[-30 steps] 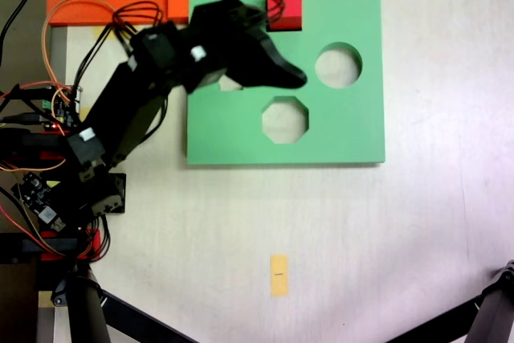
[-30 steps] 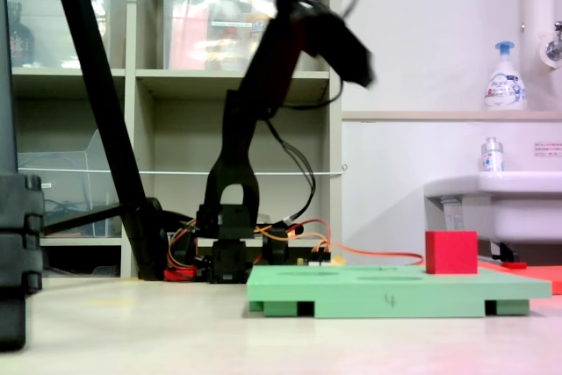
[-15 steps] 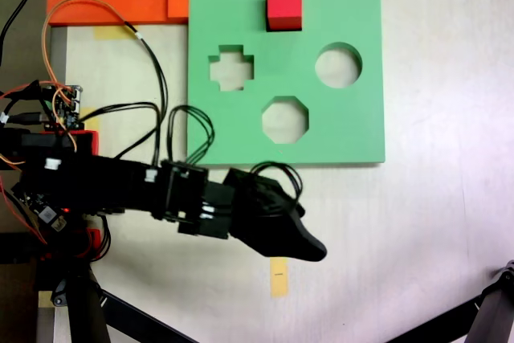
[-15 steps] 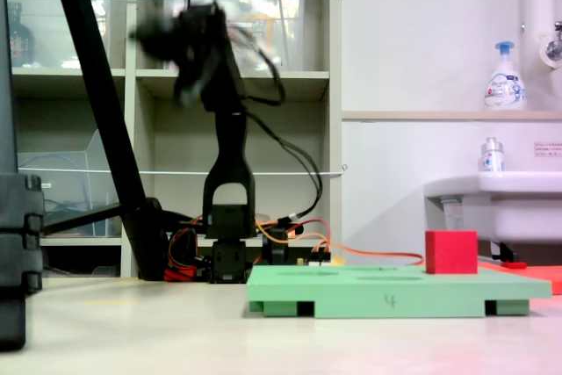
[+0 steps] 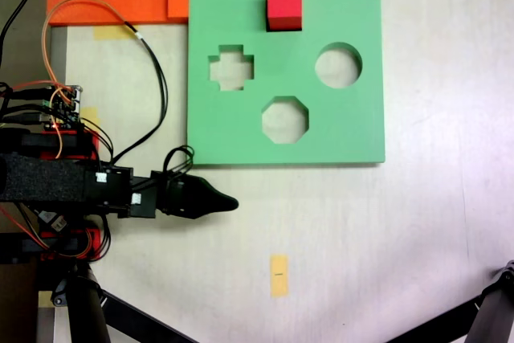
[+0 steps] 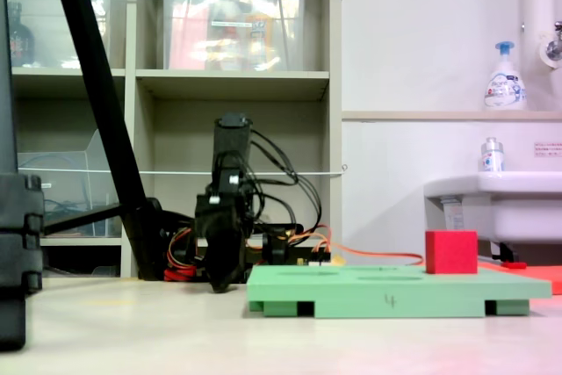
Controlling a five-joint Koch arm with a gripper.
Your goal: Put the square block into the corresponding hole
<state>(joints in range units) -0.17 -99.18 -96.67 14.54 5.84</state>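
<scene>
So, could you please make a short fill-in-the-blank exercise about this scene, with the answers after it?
1. The red cube sits on the ____ foam board.
2. The cutout between the cross-shaped hole and the round hole, lower in the first exterior view, is ____.
3. The gripper holds ____.

Answers: green; octagonal; nothing

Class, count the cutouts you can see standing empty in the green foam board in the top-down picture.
3: cross-shaped cutout at the first exterior view's left, round cutout at its right, octagonal cutout below. The red foam cube may cover another.
</scene>
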